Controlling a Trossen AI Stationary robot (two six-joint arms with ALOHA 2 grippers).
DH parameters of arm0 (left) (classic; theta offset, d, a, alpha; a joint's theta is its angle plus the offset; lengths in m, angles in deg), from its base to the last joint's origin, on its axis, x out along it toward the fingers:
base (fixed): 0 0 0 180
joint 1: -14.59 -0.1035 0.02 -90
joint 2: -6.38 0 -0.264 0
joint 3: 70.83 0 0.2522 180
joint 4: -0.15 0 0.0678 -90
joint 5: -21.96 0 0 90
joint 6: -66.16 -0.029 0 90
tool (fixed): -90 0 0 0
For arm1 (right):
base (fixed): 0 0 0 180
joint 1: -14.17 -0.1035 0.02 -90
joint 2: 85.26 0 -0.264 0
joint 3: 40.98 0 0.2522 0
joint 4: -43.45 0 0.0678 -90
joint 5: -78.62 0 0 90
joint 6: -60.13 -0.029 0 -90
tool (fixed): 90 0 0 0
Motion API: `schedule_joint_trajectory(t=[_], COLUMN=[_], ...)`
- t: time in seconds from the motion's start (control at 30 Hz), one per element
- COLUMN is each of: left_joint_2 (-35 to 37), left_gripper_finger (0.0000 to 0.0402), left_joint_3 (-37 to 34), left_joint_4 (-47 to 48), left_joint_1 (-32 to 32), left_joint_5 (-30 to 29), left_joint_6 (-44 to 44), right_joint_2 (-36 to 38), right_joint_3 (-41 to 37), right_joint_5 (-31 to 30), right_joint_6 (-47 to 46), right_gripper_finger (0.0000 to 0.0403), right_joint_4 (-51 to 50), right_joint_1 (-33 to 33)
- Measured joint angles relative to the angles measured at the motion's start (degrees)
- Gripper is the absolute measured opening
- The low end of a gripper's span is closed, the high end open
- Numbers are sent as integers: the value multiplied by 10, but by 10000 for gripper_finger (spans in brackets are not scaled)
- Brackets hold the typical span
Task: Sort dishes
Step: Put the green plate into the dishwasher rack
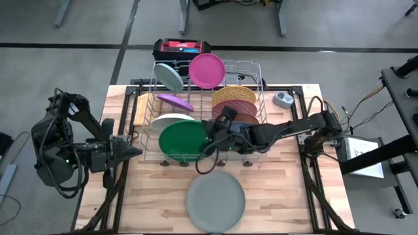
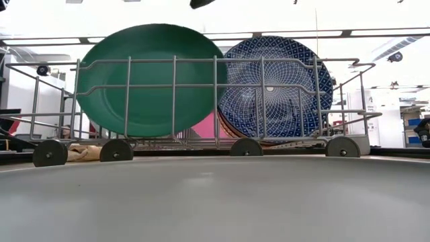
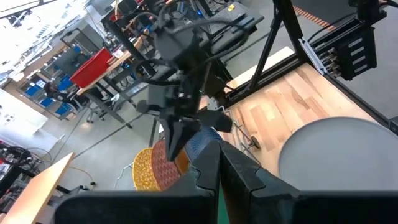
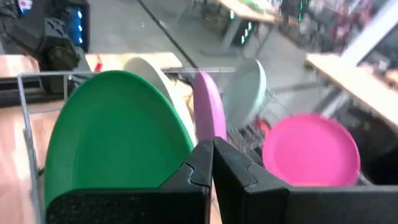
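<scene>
A silver wire rack (image 1: 208, 111) at the table's far middle holds the dishes upright. A green plate (image 1: 185, 140) and a blue patterned plate (image 2: 275, 87) stand at its near side. Behind them are white (image 1: 171, 120), purple (image 1: 175, 101), pale blue (image 1: 168, 76), pink (image 1: 207, 70), yellow patterned (image 1: 234, 96) and brown (image 1: 243, 120) plates. A grey plate (image 1: 215, 200) lies flat on the table's near middle. My right gripper (image 1: 212, 134) is shut above the rack, at the green plate's right edge, fingers pointing left (image 3: 174, 140). My left gripper (image 1: 137, 151) is shut, level, just left of the rack.
A red and black case (image 1: 182, 47) sits beyond the rack. A small grey device (image 1: 283, 99) lies right of it at the far right. Bare wood shows on both sides of the grey plate.
</scene>
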Motion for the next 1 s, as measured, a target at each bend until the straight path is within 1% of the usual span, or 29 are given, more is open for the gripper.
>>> schedule_joint_trajectory(t=[0.07, 0.13, 0.2, 0.3, 0.4, 0.57, 0.7, 0.8, 0.9, 1.0], left_joint_2=[0, 0, 0, 0, 0, -1, -1, -4, -7, -8], left_gripper_finger=[0, 0, 0, 0, 0, 0, 0, 0, 0, 0], left_joint_3=[0, 0, 0, -1, -2, -13, -27, -31, -32, -32], left_joint_4=[3, 3, 3, 5, 7, 8, 8, 8, 8, 8], left_joint_1=[0, 0, 0, 0, 0, 0, 0, 0, 0, 0], left_joint_5=[0, 0, 0, 1, 7, 8, 8, 8, 8, 8], left_joint_6=[0, 0, 0, 0, 0, 0, 0, 0, 0, 0], right_joint_2=[-2, -10, -18, -20, -29, -40, -43, -48, -50, -44], right_joint_3=[16, 20, 17, 13, 7, 0, -1, 0, 0, 17], right_joint_5=[-3, -4, 1, 25, 25, 47, 63, 90, 94, 86], right_joint_6=[-46, -74, -91, -122, -144, -140, -110, -92, -73, -70], right_gripper_finger=[0, 0, 0, 0, 0, 0, 0, 0, 0, 0], right_joint_4=[-63, -101, -116, -140, -150, -132, -83, -41, -29, -43], right_joint_1=[2, 4, 3, 2, 3, 3, 5, 11, 13, 13])
